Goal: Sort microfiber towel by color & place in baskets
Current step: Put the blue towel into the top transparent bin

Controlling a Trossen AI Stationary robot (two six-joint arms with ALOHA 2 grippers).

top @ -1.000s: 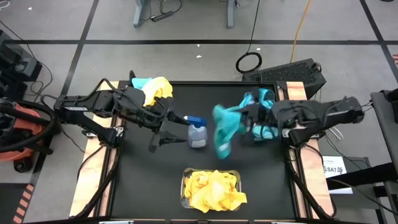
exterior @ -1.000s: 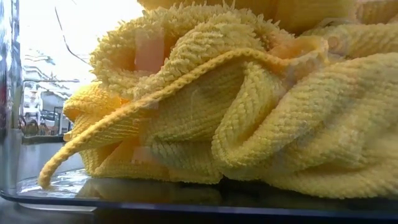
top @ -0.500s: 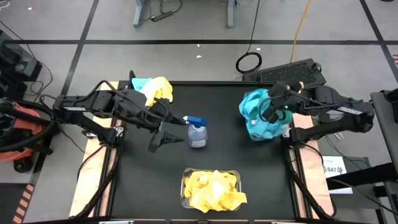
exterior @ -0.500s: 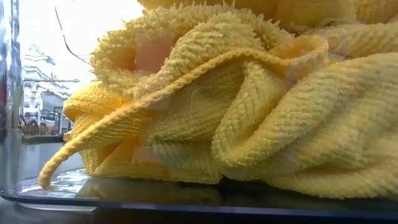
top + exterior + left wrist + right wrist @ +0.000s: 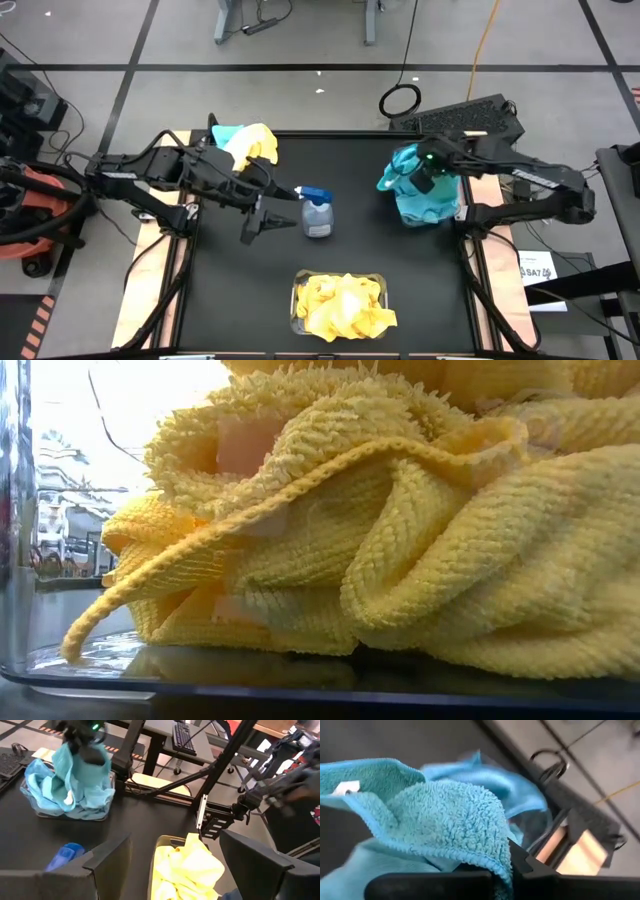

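Note:
In the high view my right gripper hovers over the clear basket of teal towels at the table's right edge, shut on a teal towel. My left gripper waits open just left of the spray bottle. The second clear basket, heaped with yellow towels, sits at the near edge. A loose yellow and teal towel pile lies at the far left corner. The left wrist view shows my left gripper, the teal basket and the yellow basket. My right gripper pinches a bunched fold of the teal towel between its two fingers, coming from above. The towel hangs below the fingers, its lower part resting on the teal towels in the basket. Part of it sticks out over the basket's left rim.
The clear spray bottle with a blue trigger stands at the table's middle, right beside my left gripper. Bare black table lies between the bottle and the teal basket. Wooden side rails run along the table's left and right edges.
My right gripper has carried the teal towel from beside the spray bottle toward the table's right edge. It now stands over the teal basket. The towel, which hung long and free, now droops onto the towels in that basket.

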